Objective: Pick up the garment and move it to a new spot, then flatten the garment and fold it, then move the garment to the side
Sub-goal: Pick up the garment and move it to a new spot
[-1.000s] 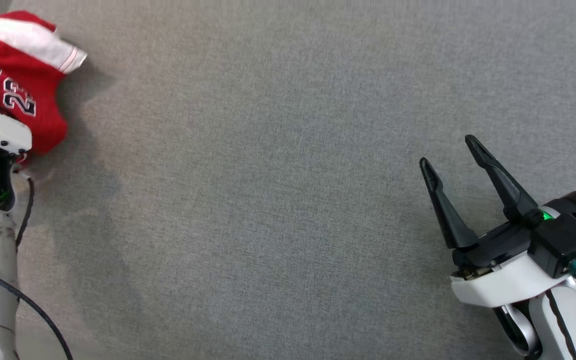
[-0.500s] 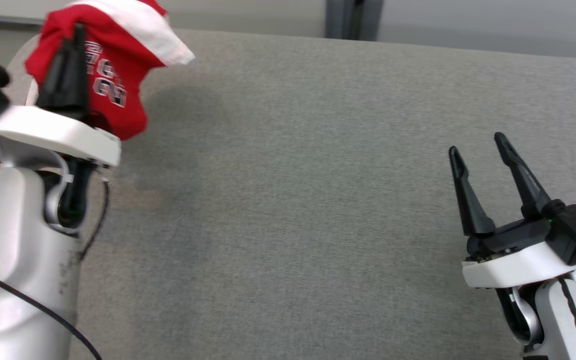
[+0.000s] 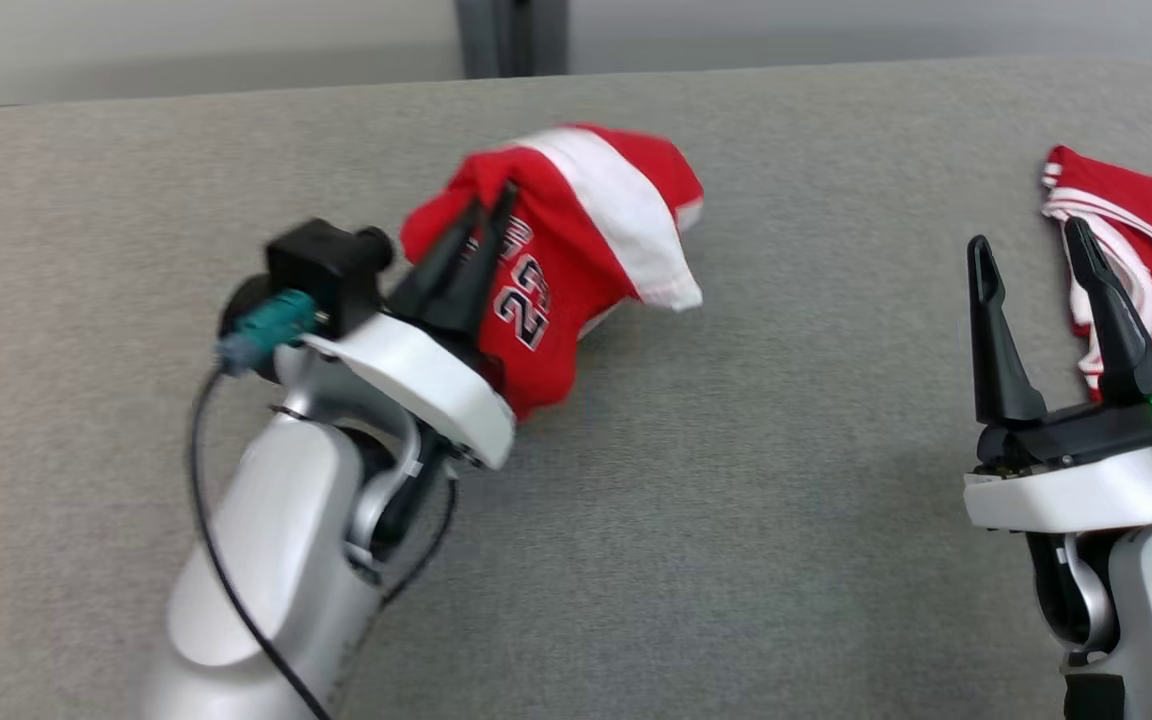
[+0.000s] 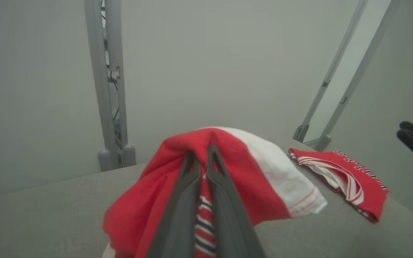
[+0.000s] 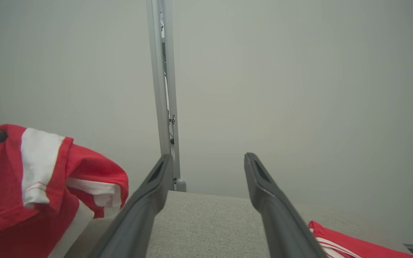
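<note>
So the left gripper [image 3: 496, 197] sits a bit left of centre in the head view, and its two long dark fingers are pinched tight together on the bunched-up red and white jersey with the number 23 on it [image 3: 576, 250]. The cloth drapes over the fingertips in a lump in the upper middle of the frame, above the grey fabric-covered table [image 3: 736, 520]. I honestly can't tell if its lower edge touches the surface. In the left wrist view the fingers [image 4: 228, 215] run up the bottom centre, straight into the red folds.

The right gripper [image 3: 1028, 235] is at the lower right of the head view, fingers spread wide with nothing between them. Same in the right wrist view [image 5: 208, 157].

There's also a second red garment with white striped trim [image 3: 1151, 250] lying flat at the right edge, just behind the right fingertips. A grey metal post [image 3: 511, 35] stands at top centre, past the table's far edge.
</note>
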Robot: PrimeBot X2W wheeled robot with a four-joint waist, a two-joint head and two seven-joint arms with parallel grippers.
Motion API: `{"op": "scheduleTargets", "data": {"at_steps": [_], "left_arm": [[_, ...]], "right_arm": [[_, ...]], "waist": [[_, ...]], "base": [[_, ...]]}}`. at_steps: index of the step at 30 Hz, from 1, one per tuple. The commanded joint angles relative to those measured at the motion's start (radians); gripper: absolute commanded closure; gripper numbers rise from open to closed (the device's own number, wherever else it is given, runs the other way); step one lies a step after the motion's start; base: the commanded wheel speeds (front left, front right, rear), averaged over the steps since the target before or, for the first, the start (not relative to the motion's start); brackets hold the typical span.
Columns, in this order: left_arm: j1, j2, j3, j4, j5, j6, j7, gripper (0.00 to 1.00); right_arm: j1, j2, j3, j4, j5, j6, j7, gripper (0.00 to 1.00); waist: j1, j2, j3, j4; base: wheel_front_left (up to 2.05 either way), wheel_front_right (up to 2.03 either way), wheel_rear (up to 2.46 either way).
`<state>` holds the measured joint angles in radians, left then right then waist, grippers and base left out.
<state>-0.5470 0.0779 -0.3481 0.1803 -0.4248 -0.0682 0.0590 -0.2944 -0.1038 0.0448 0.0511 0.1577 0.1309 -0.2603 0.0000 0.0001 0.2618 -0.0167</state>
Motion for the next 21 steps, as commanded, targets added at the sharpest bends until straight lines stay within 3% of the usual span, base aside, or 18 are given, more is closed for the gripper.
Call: {"op": "scheduleTargets", "data": {"at_steps": [1,9,10,11,12,17,21], "left_arm": [[0.009,-0.004,-0.019,0.016,0.006,0.008,-0.008,1.0],[-0.003,-0.023,-0.214,0.185,0.028,0.028,-0.048,1.0],[-0.003,-0.024,-0.239,0.201,0.02,0.035,-0.057,0.95],[-0.003,-0.024,-0.261,0.213,0.01,0.041,-0.067,0.14],[-0.002,-0.024,-0.284,0.226,-0.005,0.046,-0.075,0.0],[-0.015,-0.024,-0.352,0.272,-0.061,0.073,-0.118,0.0],[-0.022,-0.024,-0.339,0.305,-0.09,0.094,-0.167,0.0]], "right_arm": [[-0.011,-0.001,-0.006,0.001,0.001,0.0,-0.006,0.0],[-0.036,0.022,-0.016,-0.007,0.017,0.0,-0.005,0.0],[-0.035,0.024,-0.012,-0.004,0.02,0.0,-0.005,0.0],[-0.035,0.025,-0.009,-0.001,0.02,0.0,-0.005,0.0],[-0.035,0.025,-0.007,0.001,0.021,0.0,-0.006,0.0],[-0.027,0.03,-0.015,0.009,0.015,0.0,-0.006,0.0],[-0.019,0.025,-0.019,0.015,0.008,0.0,-0.006,0.0]], "waist": [[0.0,-0.0001,0.031,-0.054],[0.0,-0.0001,0.071,-0.149],[0.0,-0.0001,0.073,-0.156],[0.0,-0.0001,0.075,-0.162],[0.0,-0.0001,0.076,-0.165],[0.0,-0.0001,0.069,-0.159],[0.0,-0.0001,0.042,-0.129]], "base": [[0.0,0.0,0.0],[0.0,0.0,0.0],[0.0,0.0,0.0],[0.0,0.0,0.0],[0.0,0.0,0.0],[0.0,0.0,0.0],[0.0,0.0,0.0]]}}
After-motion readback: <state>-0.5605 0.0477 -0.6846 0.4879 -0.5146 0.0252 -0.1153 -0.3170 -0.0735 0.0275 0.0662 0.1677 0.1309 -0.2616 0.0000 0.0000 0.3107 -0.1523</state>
